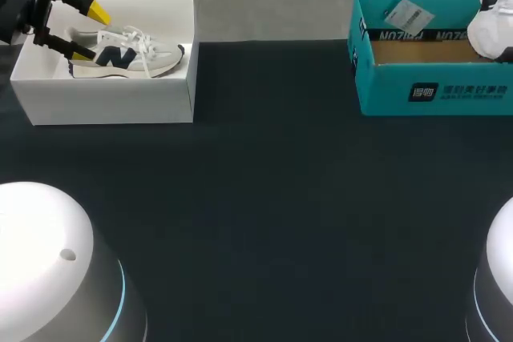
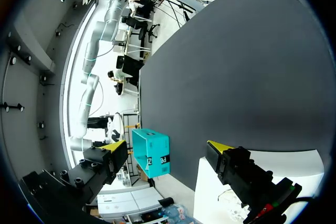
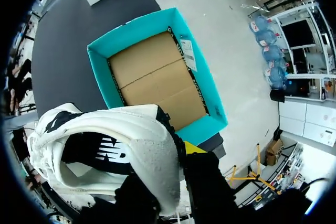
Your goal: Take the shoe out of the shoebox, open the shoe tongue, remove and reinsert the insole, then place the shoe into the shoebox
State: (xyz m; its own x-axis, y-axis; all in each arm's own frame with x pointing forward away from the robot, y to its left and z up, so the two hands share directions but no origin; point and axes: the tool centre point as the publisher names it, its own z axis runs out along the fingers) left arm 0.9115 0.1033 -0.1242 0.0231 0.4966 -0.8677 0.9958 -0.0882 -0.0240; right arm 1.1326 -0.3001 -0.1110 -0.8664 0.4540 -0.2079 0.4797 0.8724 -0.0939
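Note:
A white sneaker with a dark logo (image 3: 105,150) hangs above the open teal shoebox (image 3: 157,72), whose cardboard floor is bare. My right gripper (image 3: 176,156) is shut on the sneaker's heel end; one yellow tip shows beside the heel and the other is hidden by the shoe. In the head view this sneaker (image 1: 490,18) is at the far right edge over the teal shoebox (image 1: 433,90). A second, grey-white sneaker (image 1: 128,55) lies in a white box (image 1: 104,102) at the far left. My left gripper (image 1: 88,34) hovers open over that box's left end, holding nothing.
The dark table (image 1: 264,198) lies between the two boxes. Past my left gripper (image 2: 168,148), the left wrist view takes in the teal shoebox (image 2: 151,152) far off, with the white box's wall (image 2: 210,182) beneath the fingers.

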